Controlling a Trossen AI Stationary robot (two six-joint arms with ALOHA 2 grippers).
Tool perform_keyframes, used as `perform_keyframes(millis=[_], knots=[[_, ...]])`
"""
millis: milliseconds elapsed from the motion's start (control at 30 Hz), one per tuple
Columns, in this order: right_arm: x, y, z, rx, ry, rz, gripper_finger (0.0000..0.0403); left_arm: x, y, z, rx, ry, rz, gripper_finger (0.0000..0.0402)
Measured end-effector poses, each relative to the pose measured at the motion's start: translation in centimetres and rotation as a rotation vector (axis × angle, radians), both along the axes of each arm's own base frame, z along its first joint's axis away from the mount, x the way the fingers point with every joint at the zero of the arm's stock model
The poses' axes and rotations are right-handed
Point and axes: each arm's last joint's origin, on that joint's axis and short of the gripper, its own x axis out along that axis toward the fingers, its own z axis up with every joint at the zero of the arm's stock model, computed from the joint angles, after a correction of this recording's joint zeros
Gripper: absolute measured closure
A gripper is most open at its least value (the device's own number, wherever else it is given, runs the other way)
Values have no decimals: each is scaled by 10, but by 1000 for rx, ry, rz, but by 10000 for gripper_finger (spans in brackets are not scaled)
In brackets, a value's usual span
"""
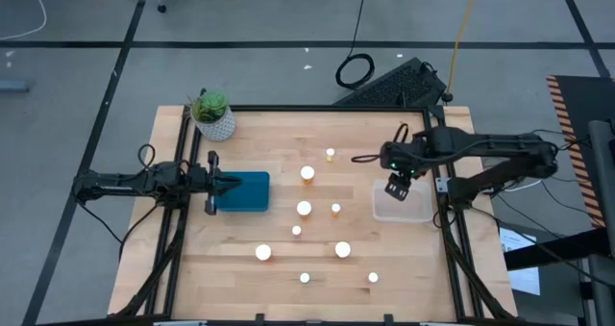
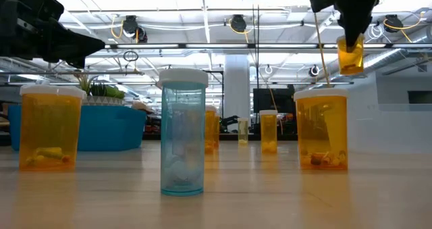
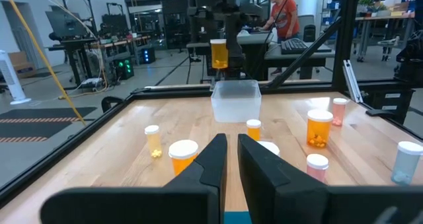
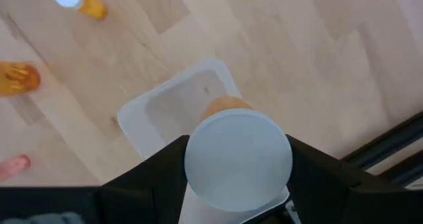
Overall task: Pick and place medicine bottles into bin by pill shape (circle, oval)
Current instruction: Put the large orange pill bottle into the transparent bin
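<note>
As seen from straight above, the right end effector (image 1: 399,188) hangs over the clear bin (image 1: 403,202) near the tabletop's (image 1: 384,134) right edge, while the left end effector (image 1: 233,183) waits over the blue bin (image 1: 252,193) on the left side. Nine white-capped medicine bottles (image 1: 304,209) stand scattered between the two bins, and a potted plant (image 1: 212,115) sits at the far left corner.

From tabletop height, the right end effector (image 2: 351,46) is clamped on an amber bottle (image 2: 350,56) held well above the wood; a blue-tinted bottle (image 2: 183,132) stands nearest.

Looking out from the left wrist, its fingers (image 3: 213,159) stand slightly apart around nothing, and the held bottle (image 3: 219,54) hangs just above the clear bin (image 3: 235,100). A person (image 3: 284,16) stands in the room behind.

From the right wrist, the bottle's white cap (image 4: 238,160) sits between the dark fingers (image 4: 162,171), over the clear bin (image 4: 162,112).
</note>
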Motion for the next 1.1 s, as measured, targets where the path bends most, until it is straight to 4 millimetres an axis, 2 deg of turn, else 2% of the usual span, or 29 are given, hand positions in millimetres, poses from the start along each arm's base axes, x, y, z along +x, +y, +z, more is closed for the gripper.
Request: perform_keyframes(millis=[267, 400, 667, 833, 1100], knots=[[-24, 4, -35, 12, 105, -46, 188, 0, 0, 0, -1, -1, 0, 360], [-39, 6, -54, 72, 153, -77, 188, 0, 0, 0, -1, -2, 0, 360], [-57, 7, -87, 109, 169, -113, 188, 0, 0, 0, -1, -1, 1, 360], [-60, 6, -103, 69, 185, -100, 188, 0, 0, 0, -1, -2, 1, 360], [-44, 4, -103, 21, 32, -74, 188, 0, 0, 2, -3, -23, 1, 360]])
